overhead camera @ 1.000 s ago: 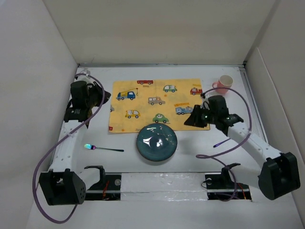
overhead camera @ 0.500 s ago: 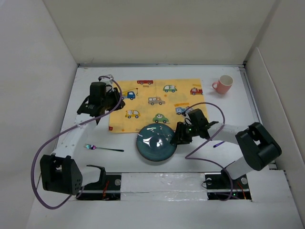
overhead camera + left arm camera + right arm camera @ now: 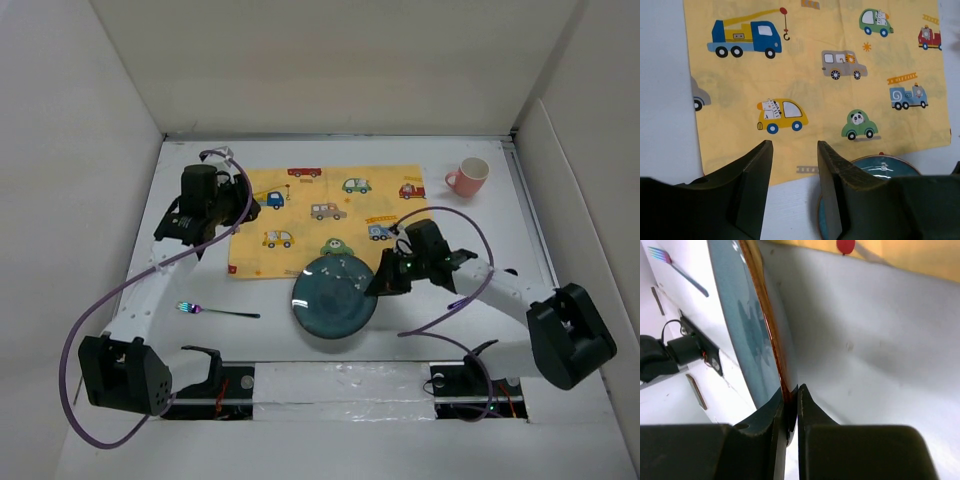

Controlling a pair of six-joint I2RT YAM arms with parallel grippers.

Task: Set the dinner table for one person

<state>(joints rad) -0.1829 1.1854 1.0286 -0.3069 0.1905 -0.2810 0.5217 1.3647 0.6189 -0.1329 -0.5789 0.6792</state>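
Moved: plate (image 3: 335, 297) shifted toward 3 o'clock, held at the 6 o'clock edge of the placemat (image 3: 330, 200); placing looks underway.
Top: bench (image 3: 520, 215) carries everything but the held-up plate.
Left wrist: left fingers (image 3: 795, 150) released, empty.
Right wrist: right fingers (image 3: 790, 397) grasping plate rim.

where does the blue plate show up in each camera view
top external: blue plate low centre, overlapping the yellow placemat's near edge.
left wrist: plate at the bottom, right of centre, below the placemat.
right wrist: plate edge-on, upper left to centre, rim in the right tool.
shared landmark: the placemat, top right in the right wrist view.
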